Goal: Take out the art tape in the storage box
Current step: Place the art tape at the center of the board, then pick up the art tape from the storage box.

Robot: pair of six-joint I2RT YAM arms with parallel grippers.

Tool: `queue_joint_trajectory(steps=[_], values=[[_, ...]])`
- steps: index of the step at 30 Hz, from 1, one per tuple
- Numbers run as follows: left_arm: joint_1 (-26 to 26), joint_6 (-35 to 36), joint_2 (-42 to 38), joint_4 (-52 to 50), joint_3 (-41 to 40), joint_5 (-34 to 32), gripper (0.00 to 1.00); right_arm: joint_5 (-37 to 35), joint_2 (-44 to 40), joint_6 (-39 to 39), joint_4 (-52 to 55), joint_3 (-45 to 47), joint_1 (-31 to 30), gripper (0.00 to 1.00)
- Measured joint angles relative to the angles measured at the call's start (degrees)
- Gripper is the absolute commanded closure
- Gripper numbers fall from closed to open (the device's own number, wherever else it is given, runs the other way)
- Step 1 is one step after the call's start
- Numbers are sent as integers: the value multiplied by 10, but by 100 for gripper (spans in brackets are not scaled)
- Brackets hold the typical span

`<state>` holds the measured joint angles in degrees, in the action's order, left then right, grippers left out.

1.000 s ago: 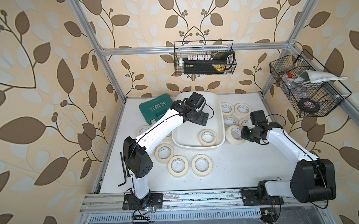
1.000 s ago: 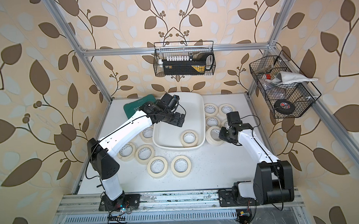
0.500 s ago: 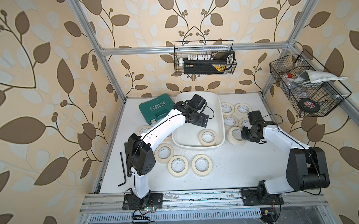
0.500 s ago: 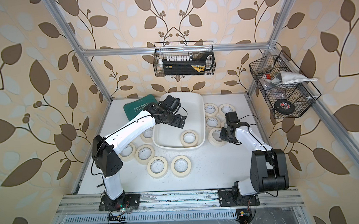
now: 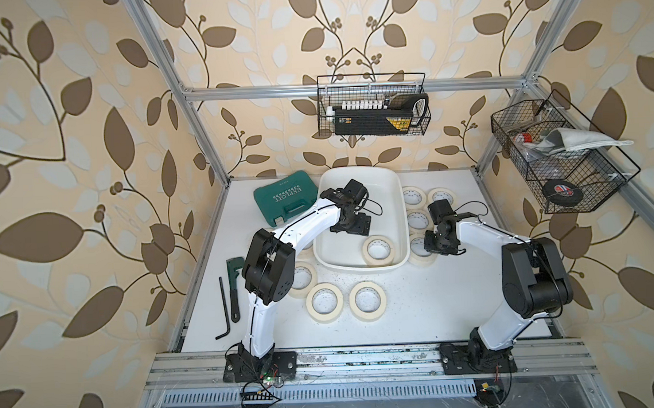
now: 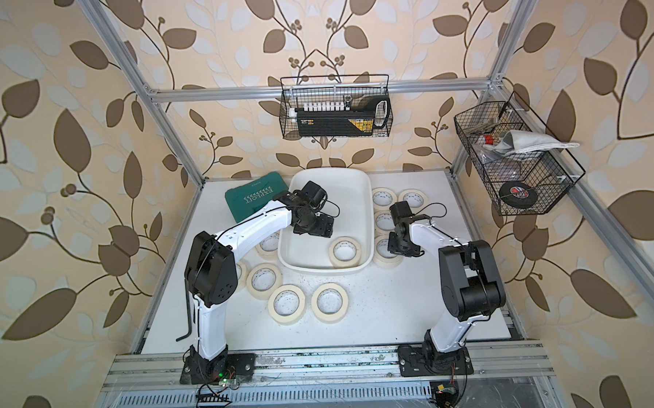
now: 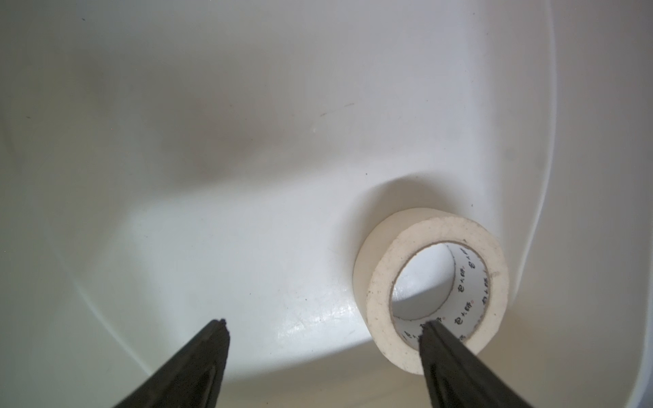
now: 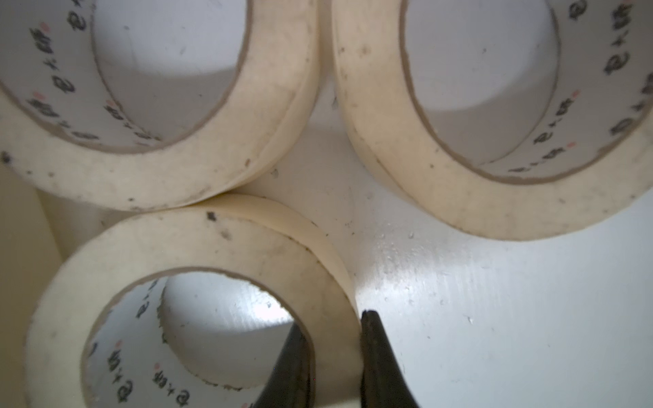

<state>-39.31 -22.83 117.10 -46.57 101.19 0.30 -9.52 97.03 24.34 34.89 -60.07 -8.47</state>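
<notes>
One cream art tape roll [image 5: 378, 249] lies flat in the white storage box [image 5: 384, 195]; other rolls [image 5: 325, 302] lie outside.

This looks like a robot test cell made up as a home workshop: a metal frame [image 5: 256, 91], leaf wallpaper [image 5: 67, 110] and a white table [image 5: 436, 302]. To the left of the left claw [image 5: 351, 226] lie a tool case [image 5: 284, 197], a wrench [image 5: 234, 292] and a hex key [image 5: 223, 304]. Wire baskets [image 5: 324, 99] hang behind the claw and to its right.

On the white counter [image 5: 436, 302] a white tub [image 5: 387, 194] is set toward the back, a green case [image 5: 285, 197] just beside it. Cream tape rolls [image 5: 326, 318] are laid flat on both sides of the tub and before it. A wrench [image 5: 233, 288] and a hex key [image 5: 224, 311] are laid near the left edge.
</notes>
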Motion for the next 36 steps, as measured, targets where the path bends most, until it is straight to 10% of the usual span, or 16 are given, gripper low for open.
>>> queue_joint_trajectory(steps=[25, 36], values=[[-4, -5, 63, 47, -29, 106, 33, 41, -173, 8, 99, -50, -15, 56], [-24, -43, 93, 42, -19, 71, 77, 105, -229, 42, 103, -52, -24, 56]])
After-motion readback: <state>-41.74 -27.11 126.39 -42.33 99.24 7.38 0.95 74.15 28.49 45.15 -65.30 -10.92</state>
